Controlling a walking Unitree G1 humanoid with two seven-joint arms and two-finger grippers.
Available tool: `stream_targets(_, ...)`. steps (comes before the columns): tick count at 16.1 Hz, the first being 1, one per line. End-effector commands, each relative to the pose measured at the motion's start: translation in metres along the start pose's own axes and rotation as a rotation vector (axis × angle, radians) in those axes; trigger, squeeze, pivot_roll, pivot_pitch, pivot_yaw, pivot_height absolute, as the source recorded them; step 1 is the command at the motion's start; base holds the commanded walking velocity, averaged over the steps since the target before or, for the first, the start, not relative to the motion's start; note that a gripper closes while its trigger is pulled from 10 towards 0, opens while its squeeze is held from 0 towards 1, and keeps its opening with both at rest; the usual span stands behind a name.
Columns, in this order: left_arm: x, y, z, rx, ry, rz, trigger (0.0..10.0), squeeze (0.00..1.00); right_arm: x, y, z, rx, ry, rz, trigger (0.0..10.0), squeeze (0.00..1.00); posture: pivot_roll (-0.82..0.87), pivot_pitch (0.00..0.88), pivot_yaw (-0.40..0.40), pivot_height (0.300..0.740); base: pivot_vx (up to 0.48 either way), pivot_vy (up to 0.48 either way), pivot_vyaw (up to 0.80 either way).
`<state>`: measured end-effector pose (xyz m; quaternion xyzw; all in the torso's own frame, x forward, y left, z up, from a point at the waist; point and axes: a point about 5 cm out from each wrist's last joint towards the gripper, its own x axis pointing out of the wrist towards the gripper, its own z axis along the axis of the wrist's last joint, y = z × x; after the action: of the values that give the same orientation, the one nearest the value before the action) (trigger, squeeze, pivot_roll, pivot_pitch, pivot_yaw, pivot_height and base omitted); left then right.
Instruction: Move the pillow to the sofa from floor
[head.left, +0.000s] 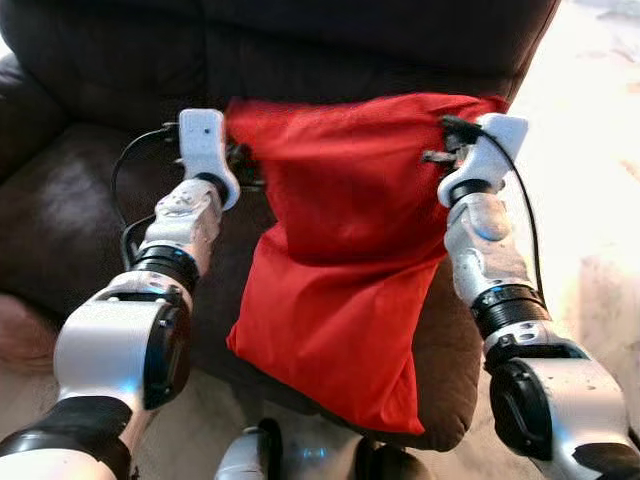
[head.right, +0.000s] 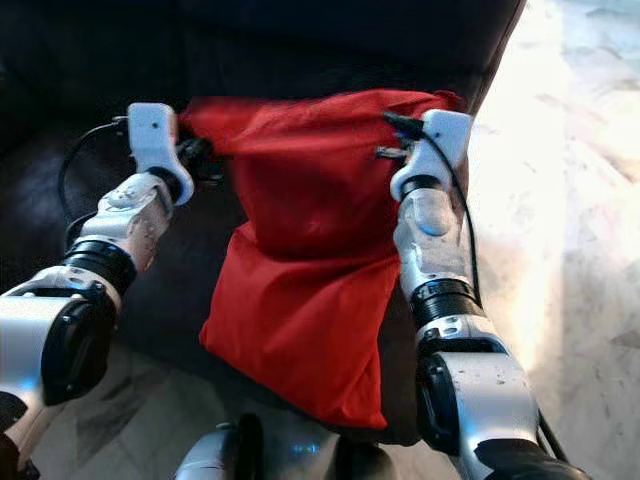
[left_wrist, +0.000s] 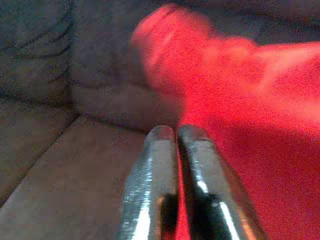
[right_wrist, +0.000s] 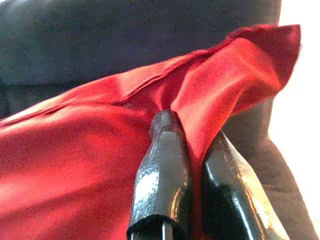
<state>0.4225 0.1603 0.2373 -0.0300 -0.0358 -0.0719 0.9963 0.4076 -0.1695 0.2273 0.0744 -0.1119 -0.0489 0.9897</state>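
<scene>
The left gripper is pinched tight on red cloth at one top corner of the pillow; the right gripper is clamped on a fold at the other corner. Between them the pillow hangs off the floor — its lower end rests on the sofa seat, near the front edge. By my judgement lifting is done; laying it down on the seat and letting go remain. No writing or brand is readable.

Red pillow held up at top corners by left gripper and right gripper, lower end on dark sofa seat.
</scene>
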Motion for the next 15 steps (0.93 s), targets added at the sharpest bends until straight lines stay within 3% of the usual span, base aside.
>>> stream_targets(1,-0.001,0.004,-0.002,0.015,0.009,0.012,10.0,1.0,0.003,-0.004,0.015,0.012,-0.068,-0.021,10.0,0.0,0.08,0.309,-0.003,0.726,0.0,0.0,0.0)
stream_targets(3,-0.001,0.004,-0.001,0.009,0.003,0.005,10.0,1.0,0.002,-0.007,0.015,0.013,-0.068,-0.029,10.0,0.0,0.08,0.311,-0.004,0.726,0.0,0.0,0.0)
stream_targets(5,-0.001,0.006,0.002,0.053,-0.006,0.037,10.0,1.0,0.002,-0.007,0.014,0.013,-0.068,-0.032,10.0,0.0,0.08,0.31,-0.006,0.726,0.0,0.0,0.0)
stream_targets(6,-0.001,0.006,0.004,0.096,-0.024,0.044,10.0,0.0,0.001,-0.006,0.013,0.014,-0.065,-0.031,10.0,0.0,0.08,0.308,-0.008,0.726,0.0,0.0,0.0)
stream_targets(8,-0.002,0.005,0.005,0.114,-0.056,0.031,10.0,0.0,0.002,-0.003,0.012,0.022,-0.06,-0.009,10.0,0.0,0.09,0.305,-0.014,0.726,0.0,0.0,0.0)
stream_targets(13,-0.016,0.035,0.003,0.108,-0.143,0.124,10.0,0.0,-0.001,0.036,-0.005,-0.022,0.03,0.211,10.0,0.0,0.11,0.285,-0.024,0.726,0.0,0.0,0.0)
stream_targets(14,-0.019,0.04,0.002,0.107,-0.161,0.142,10.0,0.0,-0.003,0.047,-0.008,-0.071,0.041,0.282,10.0,0.29,0.12,0.279,-0.028,0.726,0.0,0.0,0.0)
stream_targets(15,-0.021,0.042,0.0,0.104,-0.171,0.148,10.0,0.0,-0.004,0.054,-0.01,-0.114,0.047,0.322,10.0,1.0,0.12,0.275,-0.031,0.726,0.0,0.0,0.0)
